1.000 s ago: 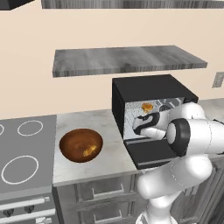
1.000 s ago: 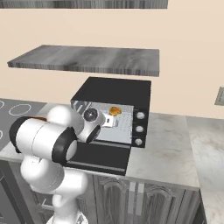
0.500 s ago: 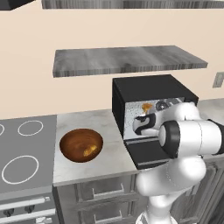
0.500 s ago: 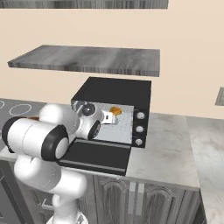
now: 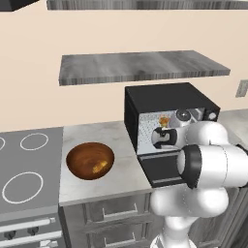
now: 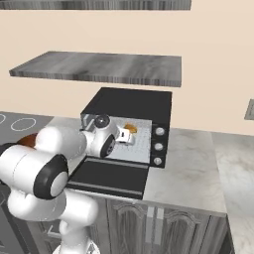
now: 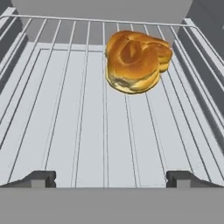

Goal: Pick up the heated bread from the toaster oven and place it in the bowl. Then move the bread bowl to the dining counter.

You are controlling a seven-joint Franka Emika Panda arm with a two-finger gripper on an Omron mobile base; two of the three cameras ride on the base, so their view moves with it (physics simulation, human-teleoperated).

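Bread (image 7: 135, 60) not yet picked: it sits on the oven (image 6: 130, 124) rack, toward the back, ahead of my hand (image 7: 111, 178) and untouched. Oven door is down and my arm reaches inside. Bowl (image 5: 90, 160) waits on the desk (image 5: 99, 140) left of the oven, with a small yellow-orange morsel (image 5: 100, 167) in it. Hand is wide open, holding nothing. I judge everything is left: grasp, drop in bowl, carry bowl to dining counter.
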